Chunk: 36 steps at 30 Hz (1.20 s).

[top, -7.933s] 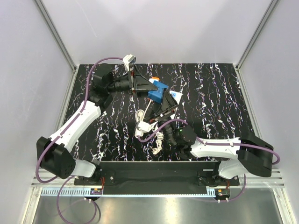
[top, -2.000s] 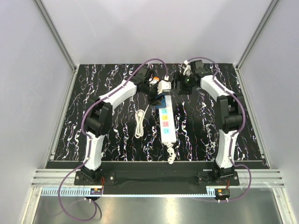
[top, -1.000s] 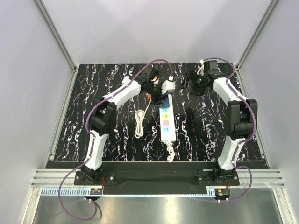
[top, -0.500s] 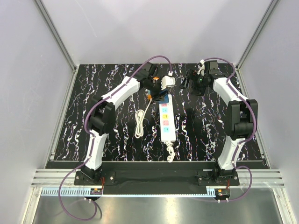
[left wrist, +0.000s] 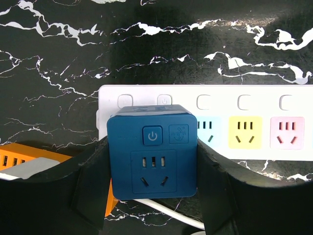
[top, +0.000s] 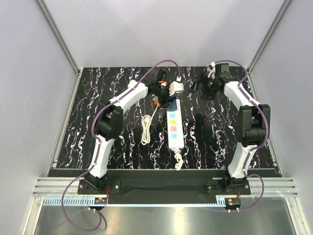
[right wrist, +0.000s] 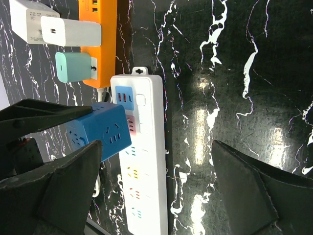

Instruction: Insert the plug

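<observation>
Plug (left wrist: 152,152): solid blue cube, rounded corners, no cable. The upward face carries a square power button, a second square button with a small icon, and a socket with three short slots above two slanted ones. It is located over the far end of the white power strip (left wrist: 244,122), covering about the strip's full width. The right wrist view shows it tilted against the strip, and whether its pins are seated cannot be told.

Left arm (top: 129,95): reaches from its near base to the far middle of the counter (top: 98,127), wrist turned down over the strip's far end. Left fingers (left wrist: 88,186): closed partway, pressed against two opposite sides of the plug and holding it.

Right arm (top: 239,95): stretched to the far right of the counter, wrist angled back toward the strip. Right fingers (right wrist: 254,196): spread fully wide, holding nothing, above bare counter beside the strip.

Adjacent: orange power strip (right wrist: 98,39) just beyond the white one, with a white charger (right wrist: 71,32) and a mint-green adapter (right wrist: 73,67) plugged in.
</observation>
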Each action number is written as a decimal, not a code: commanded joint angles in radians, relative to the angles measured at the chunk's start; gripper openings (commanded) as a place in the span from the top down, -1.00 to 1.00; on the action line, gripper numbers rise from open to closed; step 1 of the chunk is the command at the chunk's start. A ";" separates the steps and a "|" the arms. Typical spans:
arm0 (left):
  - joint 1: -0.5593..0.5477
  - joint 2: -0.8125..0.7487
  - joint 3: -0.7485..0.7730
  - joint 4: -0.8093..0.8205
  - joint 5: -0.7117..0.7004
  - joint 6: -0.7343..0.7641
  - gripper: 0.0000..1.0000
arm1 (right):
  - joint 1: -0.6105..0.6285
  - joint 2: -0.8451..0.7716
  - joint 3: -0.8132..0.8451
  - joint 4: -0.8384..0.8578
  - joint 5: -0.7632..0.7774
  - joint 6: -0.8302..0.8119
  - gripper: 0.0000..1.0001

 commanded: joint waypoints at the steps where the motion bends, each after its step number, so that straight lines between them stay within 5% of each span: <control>1: -0.002 0.015 0.008 0.005 0.016 0.002 1.00 | -0.009 -0.026 0.016 0.026 -0.001 -0.011 -0.99; 36: -0.016 -0.045 0.027 -0.111 0.022 0.037 1.00 | -0.007 -0.009 0.001 0.035 -0.030 -0.008 -0.99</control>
